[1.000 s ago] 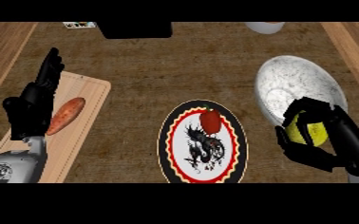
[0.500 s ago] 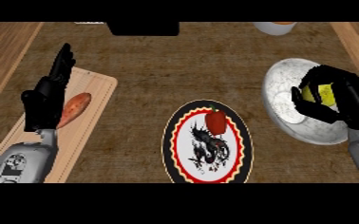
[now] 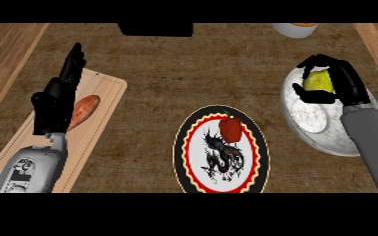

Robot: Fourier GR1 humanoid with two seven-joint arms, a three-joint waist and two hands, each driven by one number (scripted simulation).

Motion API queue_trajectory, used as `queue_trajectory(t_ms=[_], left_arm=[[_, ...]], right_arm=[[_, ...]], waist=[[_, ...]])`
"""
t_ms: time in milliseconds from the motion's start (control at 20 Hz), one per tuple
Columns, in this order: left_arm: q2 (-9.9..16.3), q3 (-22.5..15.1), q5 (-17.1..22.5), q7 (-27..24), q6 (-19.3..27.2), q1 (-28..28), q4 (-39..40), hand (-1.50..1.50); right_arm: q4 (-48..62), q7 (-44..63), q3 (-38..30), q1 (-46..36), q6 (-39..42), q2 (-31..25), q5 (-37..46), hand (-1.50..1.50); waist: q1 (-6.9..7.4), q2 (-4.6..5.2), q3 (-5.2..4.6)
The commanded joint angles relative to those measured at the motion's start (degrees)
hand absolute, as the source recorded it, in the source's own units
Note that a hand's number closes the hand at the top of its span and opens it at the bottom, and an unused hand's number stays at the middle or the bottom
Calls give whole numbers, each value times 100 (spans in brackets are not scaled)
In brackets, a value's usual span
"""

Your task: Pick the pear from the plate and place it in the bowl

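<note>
Brown wooden counter [image 3: 192, 75] in my feed: right hand [image 3: 336, 82], fingers curled round the yellow-green pear [image 3: 317, 81], holding it over the white bowl [image 3: 310, 117]. Left hand [image 3: 59, 100]: fingers straight and together, pointing up beside the cutting board [image 3: 100, 110]. Between both hands: patterned plate [image 3: 221, 152] bearing a red pepper [image 3: 231, 129].

Right hand [image 3: 330, 82] fingers cover part of pear [image 3: 318, 81]; forearm hides bowl's [image 3: 303, 112] right side. Far-right cup [image 3: 296, 29] cut off at top.
</note>
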Motion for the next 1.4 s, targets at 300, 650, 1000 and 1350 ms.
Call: queue_trajectory(t_ms=[300, 650, 1000, 1350], left_arm=[[90, 252, 81, -27, -193, -95, 63, 0], [-11, 194, -118, 74, -128, 237, -359, 0], [-101, 172, -172, -9, -148, 247, -246, 0], [-73, 336, -86, 73, -247, 150, -68, 0]], right_arm=[[2144, -1692, -733, -1168, 1042, 259, -646, -150], [2518, -1809, -1274, -1358, 1857, -150, -1100, -150], [3154, -2541, -1763, -1005, 3613, -1525, -1503, -150], [3073, -3135, -1739, -403, 4819, -1937, -1632, -150]], waist=[[-12, 5, 2], [-96, -40, -5], [-100, -14, 2], [-151, -22, 4]])
